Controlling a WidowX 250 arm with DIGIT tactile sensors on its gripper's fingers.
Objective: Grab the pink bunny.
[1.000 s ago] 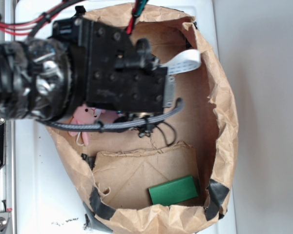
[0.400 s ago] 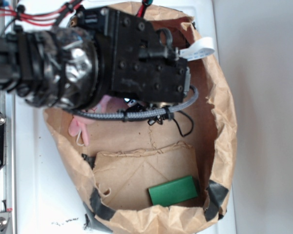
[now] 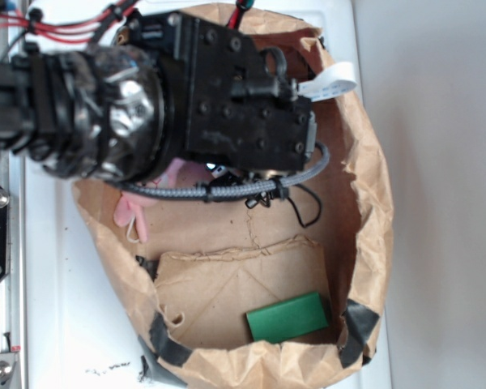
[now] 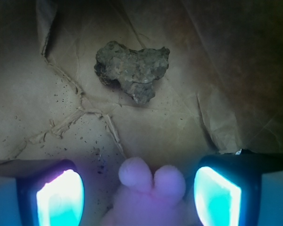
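The pink bunny (image 4: 152,186) lies on the floor of the brown paper bag (image 3: 373,203), its two rounded feet pointing away from the wrist camera. My gripper (image 4: 139,195) is open, with one glowing pad (image 4: 60,197) on each side of the bunny and a gap to each. From the exterior view the black gripper body (image 3: 227,105) covers most of the bunny (image 3: 134,215); only a pink ear and its white loop string stick out at the lower left.
A brown rough lump (image 4: 133,70) rests on the bag floor beyond the bunny. A flat green block (image 3: 288,317) lies near the bag's front rim. Paper walls with black tape patches (image 3: 356,328) ring the space. A braided cable (image 3: 227,193) hangs under the gripper.
Since a second ago the gripper moved up and to the right in the exterior view, covering more of the bunny. Nothing has shifted in the last half second.
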